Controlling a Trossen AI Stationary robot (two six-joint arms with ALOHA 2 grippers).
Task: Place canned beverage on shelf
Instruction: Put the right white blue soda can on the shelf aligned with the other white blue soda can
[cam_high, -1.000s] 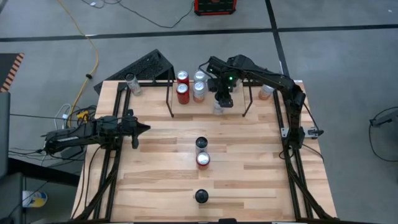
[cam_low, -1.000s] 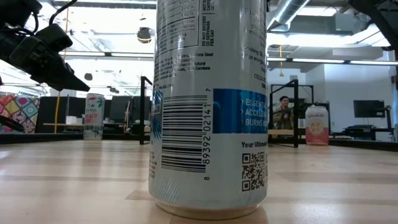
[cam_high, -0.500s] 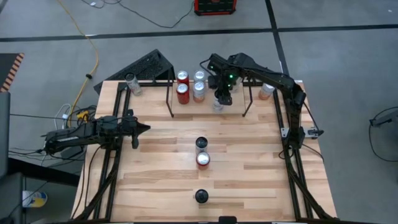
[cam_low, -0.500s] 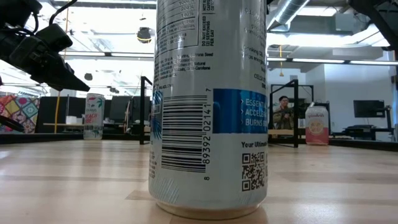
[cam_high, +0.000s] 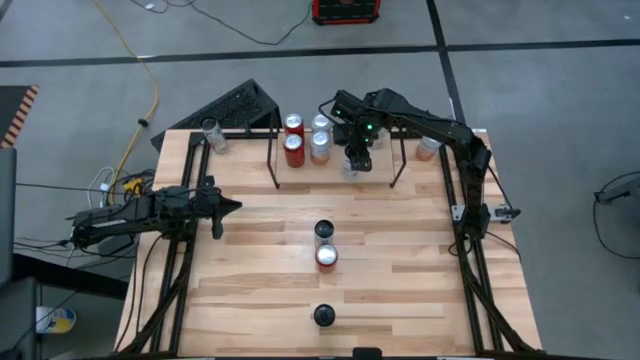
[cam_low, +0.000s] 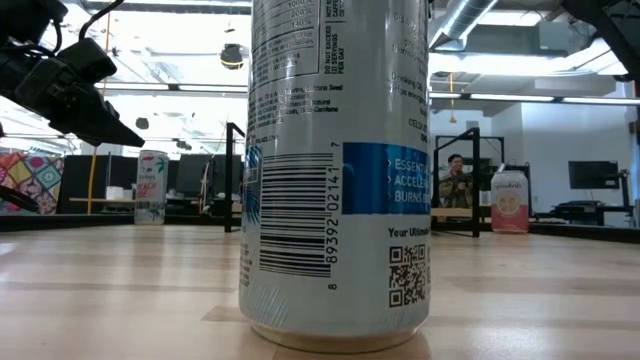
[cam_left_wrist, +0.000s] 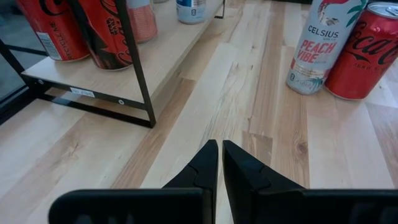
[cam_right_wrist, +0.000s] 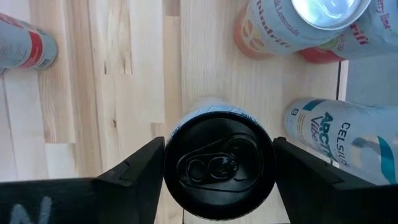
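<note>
1 camera hangs high up and looks straight down on the whole table (cam_high: 400, 270) and both arms. 1 sits low on the table top, looking level across it, very close to a tall can (cam_low: 335, 170). 1 rides on each wrist: the left looks forward along the wood, the right looks down on a black can top (cam_right_wrist: 219, 165). All 4 see the table.

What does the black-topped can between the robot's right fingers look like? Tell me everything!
The black-topped can stands upright on the shelf's pale wooden board, seen from above. Its round lid is glossy black with an unopened pull tab; a light rim of its body peeks behind. The right gripper straddles it, jaws opened, with slim gaps on both sides. Other cans stand nearby.
</note>
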